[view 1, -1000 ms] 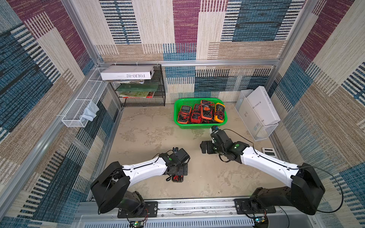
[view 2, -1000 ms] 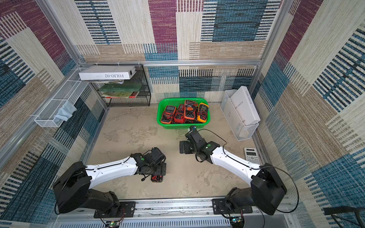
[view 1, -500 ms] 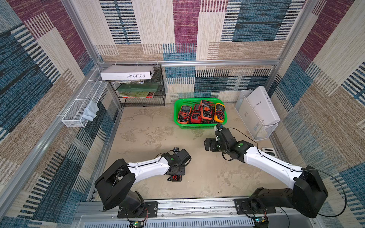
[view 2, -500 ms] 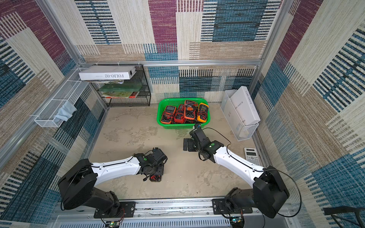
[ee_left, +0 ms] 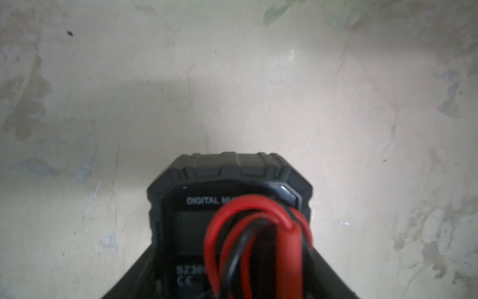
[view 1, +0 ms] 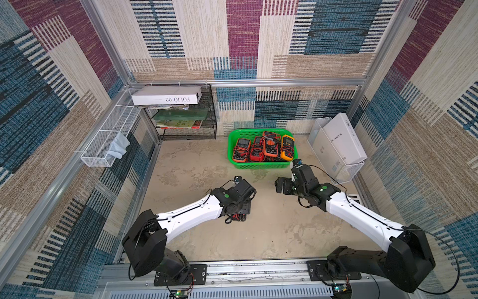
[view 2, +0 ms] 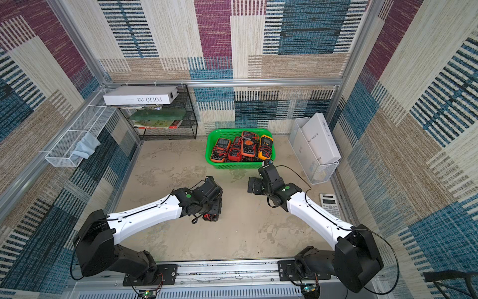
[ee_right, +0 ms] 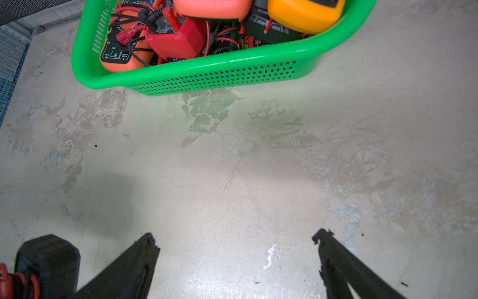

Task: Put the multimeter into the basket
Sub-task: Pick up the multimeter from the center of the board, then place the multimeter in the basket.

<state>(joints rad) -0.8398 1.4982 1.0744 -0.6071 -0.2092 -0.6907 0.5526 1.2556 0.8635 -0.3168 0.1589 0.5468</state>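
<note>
Hanging low over the table (view 1: 274,233), the left gripper (view 1: 239,211) has its fingers (ee_left: 129,283) clamped shut on a black multimeter (ee_left: 232,178), with red and black leads (ee_left: 258,233) looped over its face. That multimeter is near the middle of the table, well apart from the green basket (view 1: 258,165) at the back. The basket is already crowded with orange, red and yellow meters (view 1: 270,148). The right gripper (ee_right: 235,234) hovers over bare table just in front of the basket, with its fingers (ee_right: 144,248) spread wide open. A white calculator (view 2: 329,204) lies beside the right arm.
</note>
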